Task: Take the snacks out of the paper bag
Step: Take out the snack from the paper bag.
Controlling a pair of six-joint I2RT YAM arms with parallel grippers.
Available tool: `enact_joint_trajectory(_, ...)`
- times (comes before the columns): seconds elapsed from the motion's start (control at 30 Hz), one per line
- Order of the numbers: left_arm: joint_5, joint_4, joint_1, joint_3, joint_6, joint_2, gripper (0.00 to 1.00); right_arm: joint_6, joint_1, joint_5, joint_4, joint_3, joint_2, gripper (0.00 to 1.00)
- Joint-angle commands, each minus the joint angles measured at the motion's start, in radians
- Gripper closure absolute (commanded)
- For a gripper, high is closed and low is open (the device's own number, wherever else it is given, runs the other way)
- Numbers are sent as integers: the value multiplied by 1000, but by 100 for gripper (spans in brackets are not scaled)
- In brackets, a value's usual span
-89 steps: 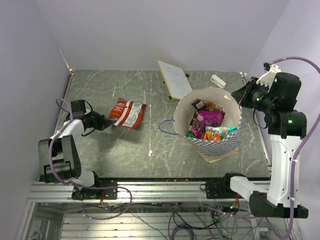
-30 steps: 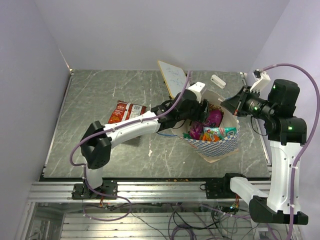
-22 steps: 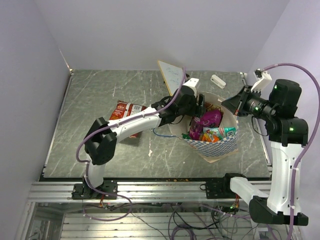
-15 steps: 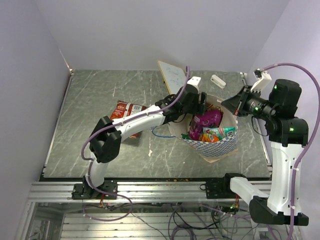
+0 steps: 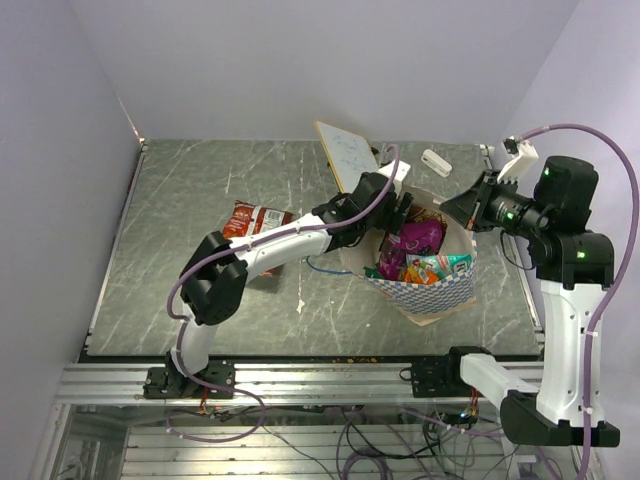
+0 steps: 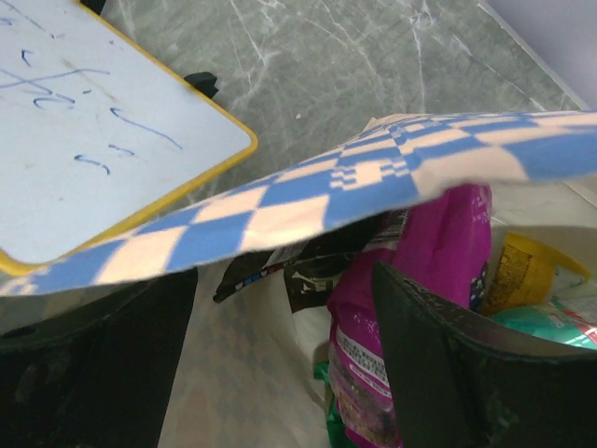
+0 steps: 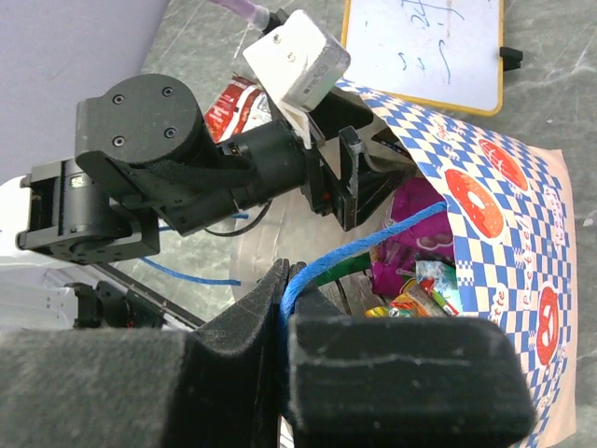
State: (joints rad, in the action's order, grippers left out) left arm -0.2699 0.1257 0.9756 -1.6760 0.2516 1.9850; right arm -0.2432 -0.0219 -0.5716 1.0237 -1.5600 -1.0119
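Note:
The paper bag (image 5: 430,285), blue-and-white checkered, stands open right of centre. My right gripper (image 7: 287,297) is shut on its blue cord handle (image 7: 373,245) and holds it up at the bag's right rim. My left gripper (image 5: 400,212) reaches into the bag's mouth from the left, open, with nothing between its fingers (image 6: 448,373). In the left wrist view a magenta snack packet (image 6: 424,271) lies against the right finger, with a yellow-orange one (image 6: 527,275) and a teal one (image 6: 550,322) beyond. One red snack packet (image 5: 250,222) lies on the table left of the bag.
A yellow-edged white board (image 5: 348,155) lies just behind the bag, close to the left wrist. A small white object (image 5: 436,162) sits at the back right. The second blue cord handle (image 5: 325,268) trails on the table left of the bag. Walls close in on three sides.
My left arm has left the red packet on the table and swung right into the bag's mouth, its jaws now closing. The right gripper keeps the handle.

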Motion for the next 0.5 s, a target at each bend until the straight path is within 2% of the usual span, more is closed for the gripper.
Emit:
enact_joint_trajectory(0.0, 9, -106, -9, -24, -94, 57, 16, 19, 15, -8, 0, -42, -3, 100)
enact_joint_trajectory(0.17, 132, -140, -9, -64, -59, 113, 22, 25, 23, 4, 0, -49, -13, 100)
enact_joint_trajectory(0.27, 166, -143, -8, -79, -38, 128, 32, 28, 23, 11, 1, -55, -20, 100)
enact_joint_trajectory(0.3, 168, -138, -7, -83, -26, 129, 39, 30, 24, 15, 1, -57, -20, 100)
enact_joint_trajectory(0.33, 162, -128, -8, -88, -11, 129, 55, 31, 26, 18, 1, -55, -21, 100)
enact_joint_trajectory(0.47, 128, -109, -7, -65, 49, 86, 88, 33, 31, 26, -2, -49, -20, 100)
